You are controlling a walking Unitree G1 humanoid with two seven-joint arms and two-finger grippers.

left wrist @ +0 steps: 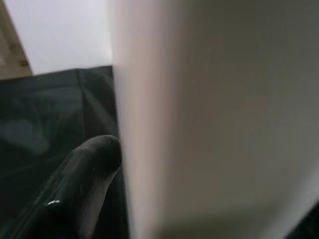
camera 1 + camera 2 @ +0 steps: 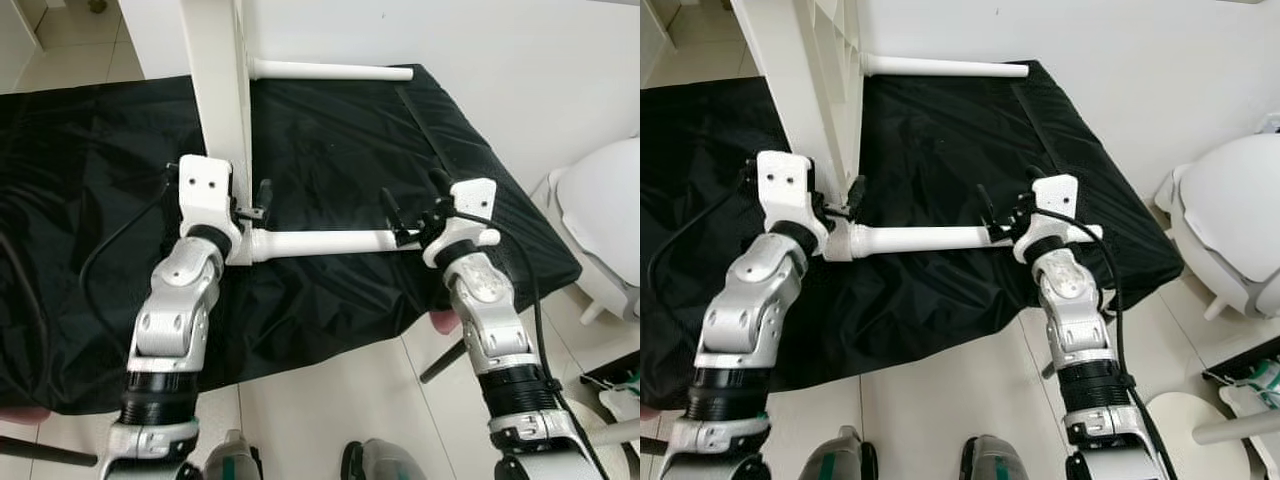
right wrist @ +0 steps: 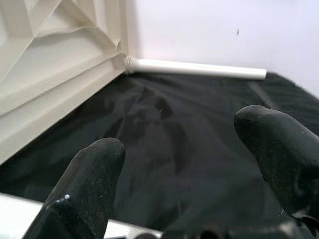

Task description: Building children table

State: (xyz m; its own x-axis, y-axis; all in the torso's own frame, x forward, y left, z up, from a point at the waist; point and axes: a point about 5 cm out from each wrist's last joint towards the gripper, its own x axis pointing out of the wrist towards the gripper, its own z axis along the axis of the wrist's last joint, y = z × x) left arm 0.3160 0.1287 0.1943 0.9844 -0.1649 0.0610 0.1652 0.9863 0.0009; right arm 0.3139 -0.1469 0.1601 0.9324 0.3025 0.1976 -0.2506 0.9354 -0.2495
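A white table top (image 2: 215, 80) stands on its edge on a black cloth (image 2: 330, 140). Its ribbed underside (image 3: 55, 59) faces right. One white leg (image 2: 330, 70) sticks out sideways at the far end. A second white leg (image 2: 320, 242) juts out at the near corner, lying level between my arms. My left gripper (image 2: 250, 200) straddles the panel's near edge just above that leg's base, shut on the panel; one finger (image 1: 75, 184) lies against the white face (image 1: 209, 124). My right gripper (image 2: 411, 186) is open at the near leg's free end, fingers (image 3: 84, 184) spread wide above it.
The cloth covers a low surface that ends just before my feet, with pale floor tiles (image 2: 330, 400) below. A white wall backs the far right side. A white rounded seat (image 2: 605, 220) stands on the floor to the right, close to the cloth's corner.
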